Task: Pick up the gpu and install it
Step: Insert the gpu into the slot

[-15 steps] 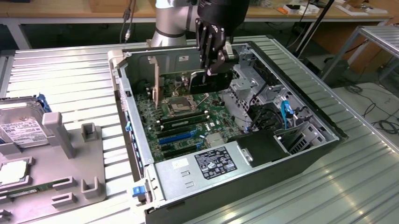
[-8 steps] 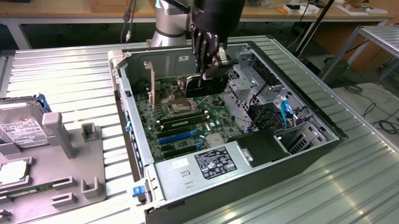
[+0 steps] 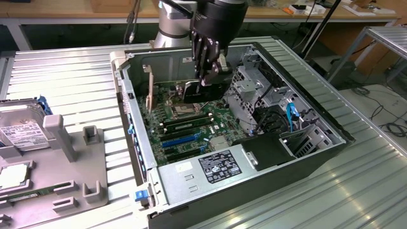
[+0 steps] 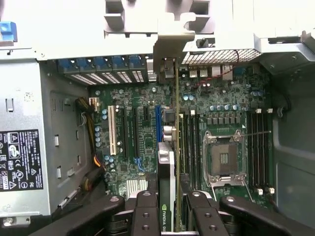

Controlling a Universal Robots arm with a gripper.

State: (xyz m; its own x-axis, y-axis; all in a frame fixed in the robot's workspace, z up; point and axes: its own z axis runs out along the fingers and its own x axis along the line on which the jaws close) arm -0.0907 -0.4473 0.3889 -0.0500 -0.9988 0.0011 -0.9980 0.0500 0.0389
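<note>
End effector [image 4: 171, 219] is closed on the gpu [image 4: 166, 167], edge-down over the motherboard [image 4: 140, 130]. Step in hand: insertion. Seating likely requires card edge aligned with its slot.

- Arm [image 3: 170, 26]: silver-grey tube, rounded joint.
- Gripper [image 3: 207, 78]: glossy black housing, slim black jointed fingers [image 4: 145, 216].
- Wrist view: 4 black links [image 4: 229, 204] dotted with small round screws [image 4: 145, 195].

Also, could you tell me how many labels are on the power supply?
2: a white label toward the exterior view's left, a black label beside it. Other faces may hide more.
</note>
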